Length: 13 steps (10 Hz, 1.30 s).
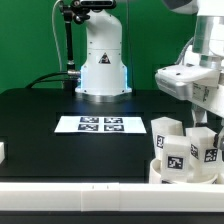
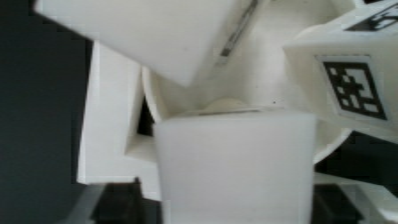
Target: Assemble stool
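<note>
- Black tabletop: the stool parts crowd its corner nearest the camera, at the exterior view's right, against the long white border rail. The flat white marker board lies mid-table, well apart.
- Round white plastic stool seat with tagged white block legs standing on it: a sideways push could, in all likelihood, tilt a leg or slide the seat along the rail.
- White two-finger gripper: its fingers straddle the top of one leg, jaws partly drawn in; whether a leg is grasped cannot be told. The wrist view shows a close white block among other stool parts, so an off-centre pinch remains a risk.
</note>
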Available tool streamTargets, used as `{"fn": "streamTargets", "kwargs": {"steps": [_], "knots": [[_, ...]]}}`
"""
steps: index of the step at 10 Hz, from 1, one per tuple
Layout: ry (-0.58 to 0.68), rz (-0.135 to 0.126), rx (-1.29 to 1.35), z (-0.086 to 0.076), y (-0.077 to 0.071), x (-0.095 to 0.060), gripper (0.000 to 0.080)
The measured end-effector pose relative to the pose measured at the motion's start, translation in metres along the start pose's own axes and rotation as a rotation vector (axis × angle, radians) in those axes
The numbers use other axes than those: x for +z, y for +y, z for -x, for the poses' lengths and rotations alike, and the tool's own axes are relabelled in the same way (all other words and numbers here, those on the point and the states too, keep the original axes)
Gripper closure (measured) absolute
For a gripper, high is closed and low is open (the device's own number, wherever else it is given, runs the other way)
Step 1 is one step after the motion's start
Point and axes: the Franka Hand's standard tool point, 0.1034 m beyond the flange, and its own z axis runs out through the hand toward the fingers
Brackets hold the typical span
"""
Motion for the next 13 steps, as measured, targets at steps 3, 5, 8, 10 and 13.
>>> {"fn": "streamTargets", "kwargs": {"steps": [3,5,8,10,13], "knots": [[-0.001,-0.004,0.028,0.001,-0.0005,0.0,0.046],[0.0,-0.004,0.043,0.0012,-0.0005,0.0,0.046],[0.0,-0.006,0.316,0.0012,-0.001,0.0003,0.046],[0.001,-0.015,0.631,-0.0008,-0.0024,0.0006,0.046],[-0.009,-0.011,1.017,-0.0055,-0.0035,-0.001,0.046]]}}
